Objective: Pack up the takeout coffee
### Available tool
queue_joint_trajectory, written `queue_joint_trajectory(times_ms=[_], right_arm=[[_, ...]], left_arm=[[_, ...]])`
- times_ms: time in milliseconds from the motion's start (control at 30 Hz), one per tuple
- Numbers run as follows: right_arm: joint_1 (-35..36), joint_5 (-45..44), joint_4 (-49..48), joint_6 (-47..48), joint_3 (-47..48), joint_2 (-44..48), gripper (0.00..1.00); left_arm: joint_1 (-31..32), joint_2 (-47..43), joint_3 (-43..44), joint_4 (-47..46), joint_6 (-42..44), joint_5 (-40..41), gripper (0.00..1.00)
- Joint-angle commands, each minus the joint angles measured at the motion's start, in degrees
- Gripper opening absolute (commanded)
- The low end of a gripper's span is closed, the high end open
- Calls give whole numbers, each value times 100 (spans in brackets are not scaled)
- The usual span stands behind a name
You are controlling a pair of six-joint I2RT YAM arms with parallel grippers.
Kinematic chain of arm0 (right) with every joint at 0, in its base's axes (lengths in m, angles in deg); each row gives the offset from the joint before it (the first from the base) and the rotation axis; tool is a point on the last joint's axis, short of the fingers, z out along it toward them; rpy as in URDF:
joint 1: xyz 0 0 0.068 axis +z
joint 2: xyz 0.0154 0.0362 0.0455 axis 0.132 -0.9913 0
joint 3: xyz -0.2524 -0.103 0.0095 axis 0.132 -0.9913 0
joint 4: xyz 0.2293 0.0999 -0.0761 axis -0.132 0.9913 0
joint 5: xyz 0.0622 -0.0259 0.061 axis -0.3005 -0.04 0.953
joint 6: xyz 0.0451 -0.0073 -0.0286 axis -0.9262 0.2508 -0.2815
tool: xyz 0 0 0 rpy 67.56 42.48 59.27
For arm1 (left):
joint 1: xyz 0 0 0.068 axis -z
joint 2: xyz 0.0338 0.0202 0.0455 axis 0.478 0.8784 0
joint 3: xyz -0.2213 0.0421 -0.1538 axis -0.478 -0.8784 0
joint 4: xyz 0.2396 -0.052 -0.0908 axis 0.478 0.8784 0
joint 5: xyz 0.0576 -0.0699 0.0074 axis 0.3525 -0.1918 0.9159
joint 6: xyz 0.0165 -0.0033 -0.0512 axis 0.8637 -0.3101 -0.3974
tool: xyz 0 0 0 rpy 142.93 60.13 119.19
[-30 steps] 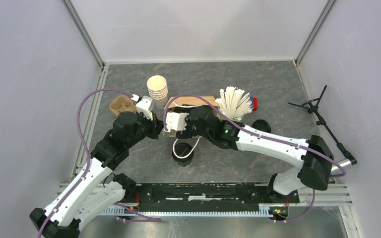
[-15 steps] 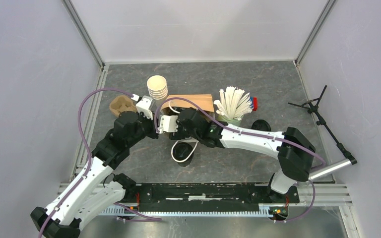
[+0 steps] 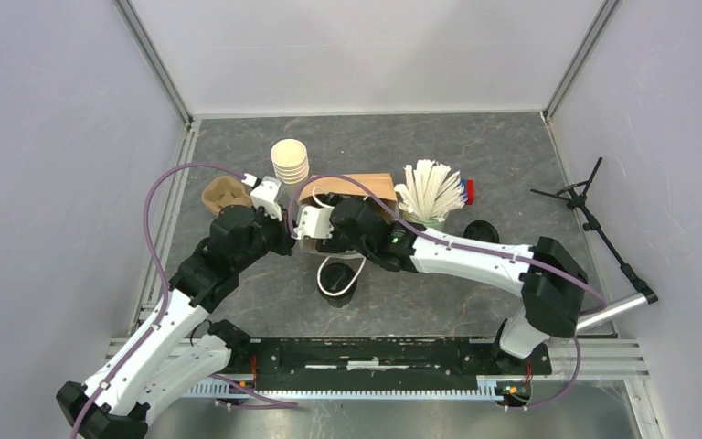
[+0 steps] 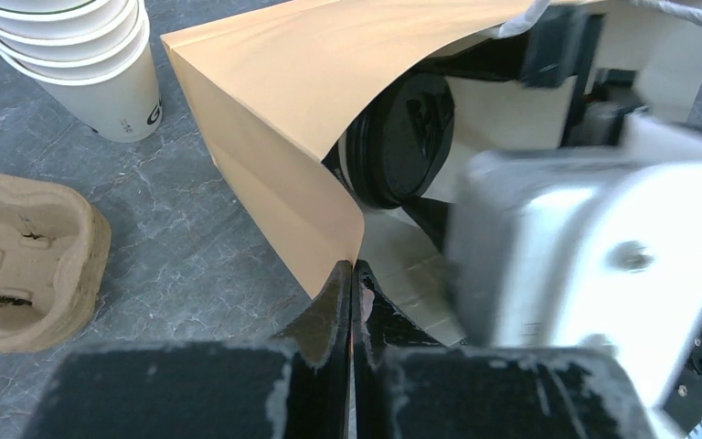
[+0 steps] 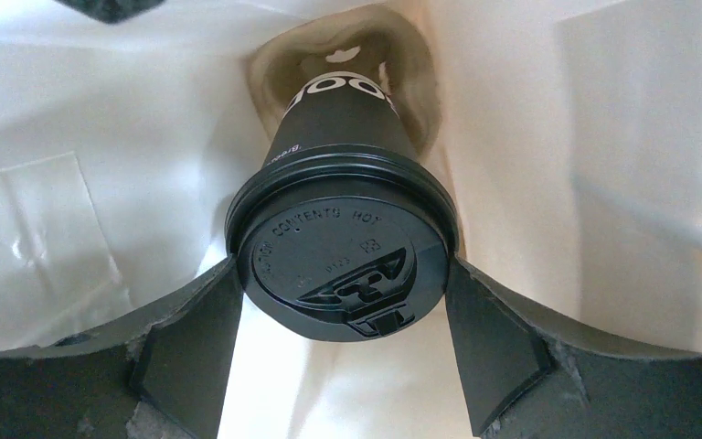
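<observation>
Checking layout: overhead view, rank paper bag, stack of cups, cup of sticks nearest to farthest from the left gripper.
1. Paper bag, pinched in left gripper.
2. Stack of cups, just behind.
3. Cup of sticks, far right.

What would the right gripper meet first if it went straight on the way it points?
The right gripper holds the lidded cup between its fingers; pushed on, the cup's base would likely meet the brownish pulp cup holder inside the paper bag first. Depth is unclear.

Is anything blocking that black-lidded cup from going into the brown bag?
Nothing visible does. The left gripper pinches the bag by its edge, holding its mouth open, and the cup, between the right gripper fingers, is already inside.
</observation>
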State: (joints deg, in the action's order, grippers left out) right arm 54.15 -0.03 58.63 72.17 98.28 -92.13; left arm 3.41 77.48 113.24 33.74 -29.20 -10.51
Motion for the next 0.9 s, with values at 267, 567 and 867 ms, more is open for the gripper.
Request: queue_joint_trajectory(times_ms=[267,567,867], right_arm=[[-152,457,120,345,-388,1374,78],[-276,1359,196,868,31,1138,77],[-242,1090,-1129,623,-16,551,76]], left_arm=[[20,-204,-19,-133,-34,134,2],[25,-417,-263,-343,319,95,2],[20,-394,-320,-426,285,-54,2]])
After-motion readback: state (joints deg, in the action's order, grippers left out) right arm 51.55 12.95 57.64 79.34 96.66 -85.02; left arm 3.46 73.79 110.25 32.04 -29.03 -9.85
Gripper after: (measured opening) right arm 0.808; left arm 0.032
